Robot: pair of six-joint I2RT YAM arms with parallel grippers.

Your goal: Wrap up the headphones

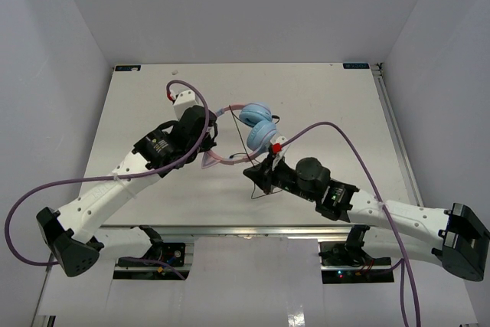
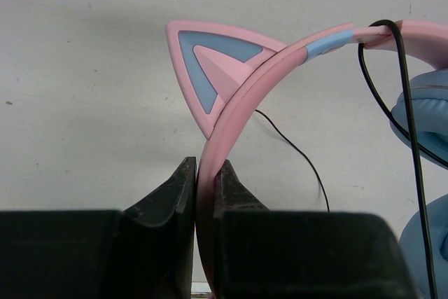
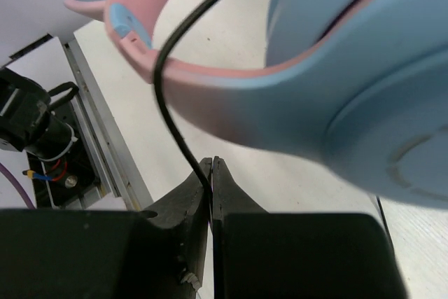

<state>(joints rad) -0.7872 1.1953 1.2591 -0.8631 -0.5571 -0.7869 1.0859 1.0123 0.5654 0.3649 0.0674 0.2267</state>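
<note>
The headphones (image 1: 257,122) hang above the table's middle, two light blue ear cups (image 1: 262,134) together and the pink headband (image 2: 231,113) with a cat ear (image 2: 206,68) curving toward the left arm. My left gripper (image 2: 207,173) is shut on the pink headband, just below the cat ear. A thin black cord (image 3: 178,47) loops over the headband and runs down between the closed fingers of my right gripper (image 3: 211,166), which sits just below and in front of the ear cups (image 3: 350,82). In the top view the cord (image 1: 243,143) runs taut from headband to right gripper (image 1: 256,175).
Purple arm cables (image 1: 337,132) arc over the table behind both wrists. The table's near edge with metal rail and electronics (image 3: 42,131) lies just below the right gripper. White walls enclose the table on three sides.
</note>
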